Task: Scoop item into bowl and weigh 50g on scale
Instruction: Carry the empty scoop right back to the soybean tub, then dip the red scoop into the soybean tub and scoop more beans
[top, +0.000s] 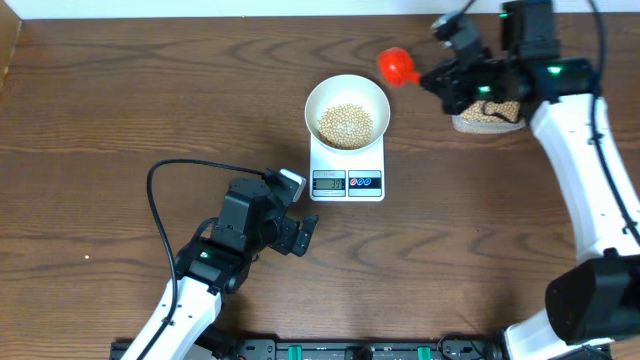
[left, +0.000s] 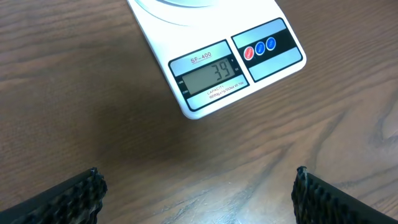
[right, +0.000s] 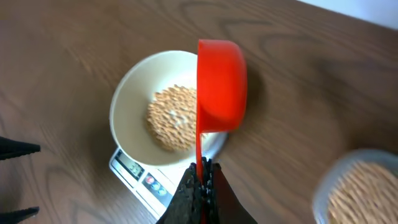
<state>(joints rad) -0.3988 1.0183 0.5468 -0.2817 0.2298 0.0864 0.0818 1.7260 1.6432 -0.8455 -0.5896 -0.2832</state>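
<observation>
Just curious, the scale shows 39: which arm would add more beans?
Probably right: the right gripper is shut on the red scoop, between the bowl and the tub of beans. The left gripper is open and empty, by the scale.

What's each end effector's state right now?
The left end effector: open, holding nothing.
The right end effector: shut on the red scoop, by its handle.
</observation>
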